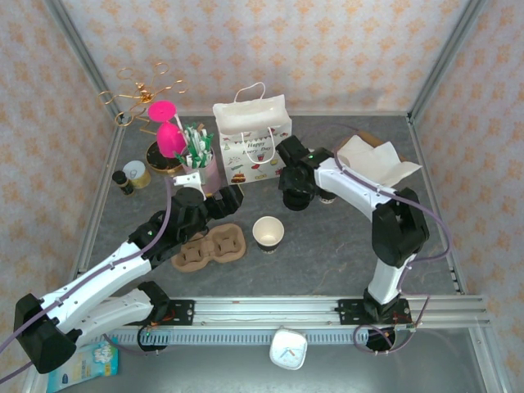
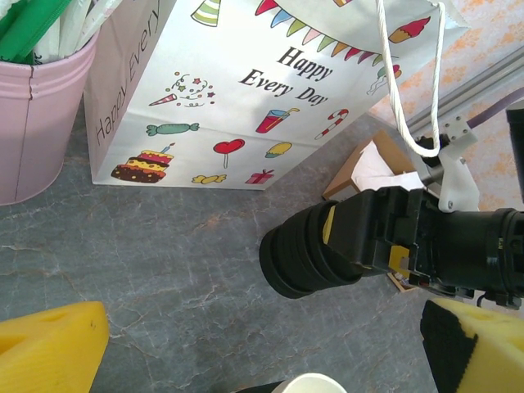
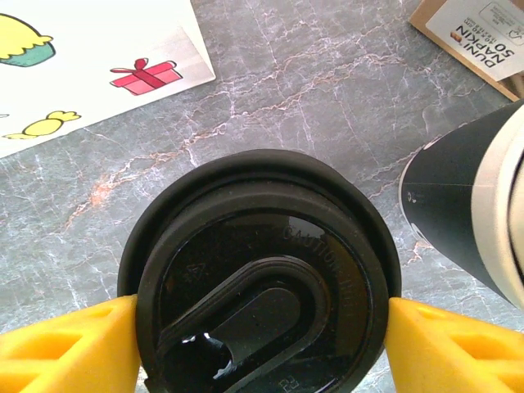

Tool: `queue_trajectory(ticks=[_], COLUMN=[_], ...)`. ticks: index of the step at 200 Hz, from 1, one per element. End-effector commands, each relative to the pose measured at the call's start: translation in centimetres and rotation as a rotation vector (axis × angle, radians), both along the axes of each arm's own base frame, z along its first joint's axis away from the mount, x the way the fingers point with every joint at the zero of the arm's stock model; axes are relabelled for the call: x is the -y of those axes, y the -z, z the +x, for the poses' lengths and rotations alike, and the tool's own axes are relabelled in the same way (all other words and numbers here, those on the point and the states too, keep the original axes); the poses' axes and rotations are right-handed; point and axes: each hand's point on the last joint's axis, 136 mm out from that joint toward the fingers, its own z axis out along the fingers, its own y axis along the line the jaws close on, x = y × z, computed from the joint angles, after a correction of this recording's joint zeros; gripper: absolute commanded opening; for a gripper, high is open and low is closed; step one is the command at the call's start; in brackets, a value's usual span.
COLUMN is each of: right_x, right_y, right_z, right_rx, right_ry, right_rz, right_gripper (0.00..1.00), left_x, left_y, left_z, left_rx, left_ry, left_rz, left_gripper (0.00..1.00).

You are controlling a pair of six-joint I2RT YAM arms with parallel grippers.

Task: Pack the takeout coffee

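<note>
The takeout coffee cup [image 1: 268, 232] stands open on the table, dark outside and white inside, with no lid on it; its white rim [image 2: 315, 383] peeks in at the bottom of the left wrist view. My right gripper [image 3: 262, 327] is part open over a round black lid [image 3: 262, 270], one yellow finger on each side of its rim. That lid tops a ribbed pile of black lids [image 2: 307, 254] beside the gift bag. My left gripper [image 2: 262, 360] hangs open above the bare table left of the cup, with nothing between its fingers.
A white "Happy Every Day" gift bag [image 1: 252, 143] stands at the back. A pink bucket [image 1: 201, 168] of sticks is to its left. A cardboard cup carrier [image 1: 210, 247] lies left of the cup. A napkin box [image 1: 372, 164] and a dark white-rimmed cup [image 3: 471, 205] are by the right gripper.
</note>
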Motion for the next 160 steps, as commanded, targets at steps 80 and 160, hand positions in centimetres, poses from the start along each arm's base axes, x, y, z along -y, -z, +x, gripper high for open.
queue_trajectory(ticks=[80,160], right_x=[0.6,1.0], right_y=[-0.4,-0.4], right_z=[-0.3,0.0], right_rx=[0.024,0.027], right_ry=[0.06,0.084], right_rz=[0.076,0.141], right_gripper=[0.73,0.73], left_x=[0.6,4.6], left_y=[0.5,2.2], left_z=[0.1,0.7], left_rx=[-0.019,-0.044], left_ry=[0.031,0.139], left_rz=[-0.013,-0.193], left_gripper=[0.99,0.83])
